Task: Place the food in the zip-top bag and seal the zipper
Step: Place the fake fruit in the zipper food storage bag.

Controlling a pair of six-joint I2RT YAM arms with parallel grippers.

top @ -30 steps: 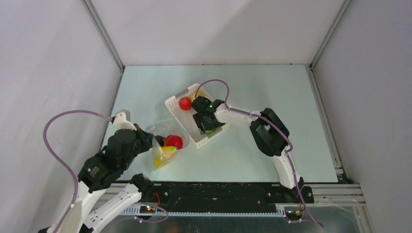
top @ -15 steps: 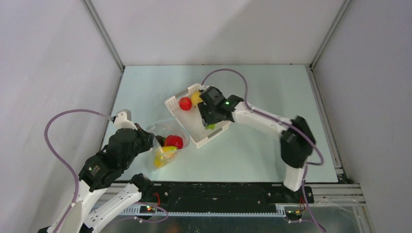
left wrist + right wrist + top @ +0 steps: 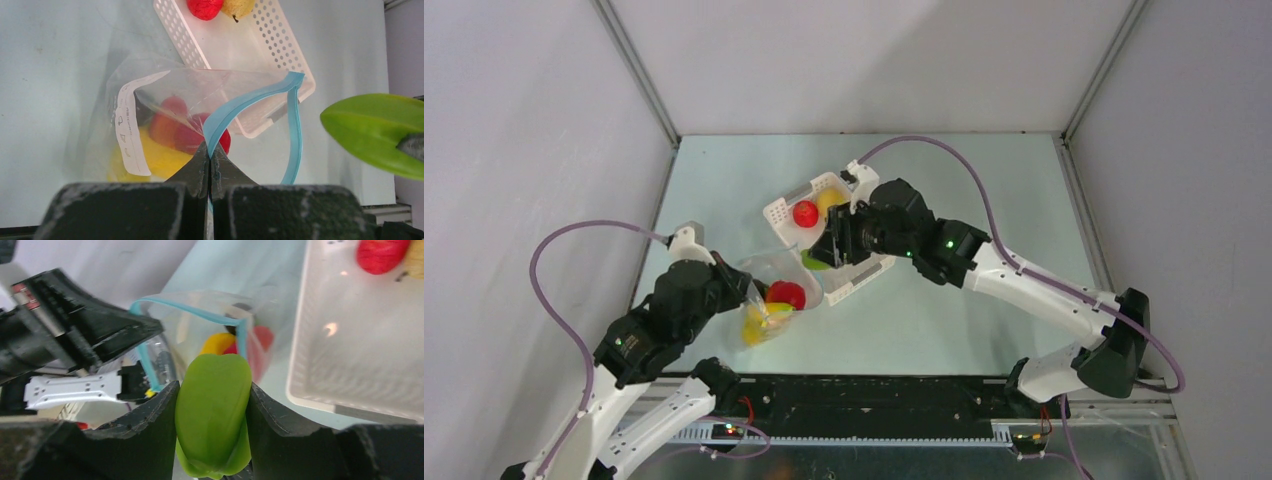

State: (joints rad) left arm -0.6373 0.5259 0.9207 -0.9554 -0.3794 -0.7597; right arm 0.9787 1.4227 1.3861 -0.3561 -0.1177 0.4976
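Blue zipper (image 3: 250, 97) is pinched at one end by the left gripper (image 3: 209, 150), jaws together on it. We see the strip loop open, and the bag (image 3: 165, 95) mouth gapes toward the right arm. Right gripper (image 3: 212, 386) is clamped on a green piece (image 3: 212, 410), held off the table (image 3: 984, 180) just beside that mouth, at the basket's (image 3: 776, 212) near-left edge. In the bag we count a red pepper (image 3: 785, 293) and yellow pieces (image 3: 160, 160); something dark sits behind them, can't name it. Basket holds an apple (image 3: 805, 213) and a pear (image 3: 828, 201), touching, in its far corner. Bag is just beside the basket.
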